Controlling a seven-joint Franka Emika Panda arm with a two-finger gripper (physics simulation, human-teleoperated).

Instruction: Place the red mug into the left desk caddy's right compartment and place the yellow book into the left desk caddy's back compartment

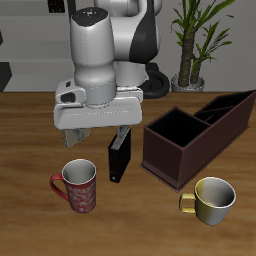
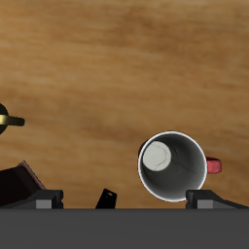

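Note:
The red mug [image 1: 78, 185] stands upright on the table near the front edge, handle toward the left. It also shows in the wrist view [image 2: 173, 165], pale inside, empty. My gripper [image 1: 98, 138] hangs open and empty above and a little behind the mug; in the wrist view [image 2: 126, 202] the mug lies close to one fingertip [image 2: 208, 199]. The left desk caddy [image 1: 205, 135] is a long dark maroon box farther along the table, its large square compartment [image 1: 176, 128] at the near end. The yellow book is not in view.
A black book [image 1: 118, 158] stands upright between the red mug and the caddy, just below my gripper; it shows in the wrist view [image 2: 107, 198]. A plain yellowish mug [image 1: 213, 200] stands in front of the caddy. A potted plant [image 1: 195, 45] stands behind.

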